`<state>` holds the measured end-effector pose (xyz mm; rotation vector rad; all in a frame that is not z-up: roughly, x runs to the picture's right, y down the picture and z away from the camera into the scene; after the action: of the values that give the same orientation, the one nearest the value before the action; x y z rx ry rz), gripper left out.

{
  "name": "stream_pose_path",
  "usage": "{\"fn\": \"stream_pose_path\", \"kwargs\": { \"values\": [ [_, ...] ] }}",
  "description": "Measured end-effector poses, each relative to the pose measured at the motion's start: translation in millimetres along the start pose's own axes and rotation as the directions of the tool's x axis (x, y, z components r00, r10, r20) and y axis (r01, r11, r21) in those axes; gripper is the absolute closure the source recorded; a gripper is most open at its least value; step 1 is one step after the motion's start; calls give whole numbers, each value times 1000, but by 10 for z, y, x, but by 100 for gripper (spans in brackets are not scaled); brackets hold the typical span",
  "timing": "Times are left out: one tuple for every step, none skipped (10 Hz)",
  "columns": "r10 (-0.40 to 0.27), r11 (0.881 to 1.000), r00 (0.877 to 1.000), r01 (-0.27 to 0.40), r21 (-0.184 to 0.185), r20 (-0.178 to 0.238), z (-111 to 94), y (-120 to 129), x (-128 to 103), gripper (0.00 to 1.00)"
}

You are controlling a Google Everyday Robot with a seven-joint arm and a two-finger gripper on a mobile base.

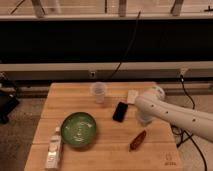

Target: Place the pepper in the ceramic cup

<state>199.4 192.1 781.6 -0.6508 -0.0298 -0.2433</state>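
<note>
Camera view: the white arm point(175, 114) enters from the right and bends down over the right half of the wooden table point(105, 150), with the gripper point(142, 120) pointing down just right of the black phone point(120, 111); its opening and whether it holds anything cannot be told. The pepper point(138, 140) lies on the tabletop near the front right, just in front of the gripper and well apart from the ceramic cup point(99, 92), which stands upright at the back centre. A green bowl point(79, 130) sits front left, with a bottle point(54, 149) lying beside it.
</note>
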Motion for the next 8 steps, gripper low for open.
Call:
{"fn": "stream_pose_path", "kwargs": {
  "values": [
    [-3, 1000, 1000, 3, 1, -5, 9, -63, -15, 97],
    [-4, 1000, 1000, 4, 1, -14, 6, -104, -9, 92],
    [-1, 1000, 1000, 1, 1, -25, -47, -147, 26, 87],
    [-7, 1000, 1000, 7, -1, -23, -75, -172, 17, 79],
    [-15, 1000, 1000, 15, -10, -15, -64, -135, -14, 70],
    [-27, 999, 1000, 27, -23, -15, -3, -46, -27, 59],
    [-43, 999, 999, 43, -24, -15, 98, -6, -57, 49],
    [-62, 998, 998, 62, -29, -11, 212, 29, -115, 39]
  ]
}}
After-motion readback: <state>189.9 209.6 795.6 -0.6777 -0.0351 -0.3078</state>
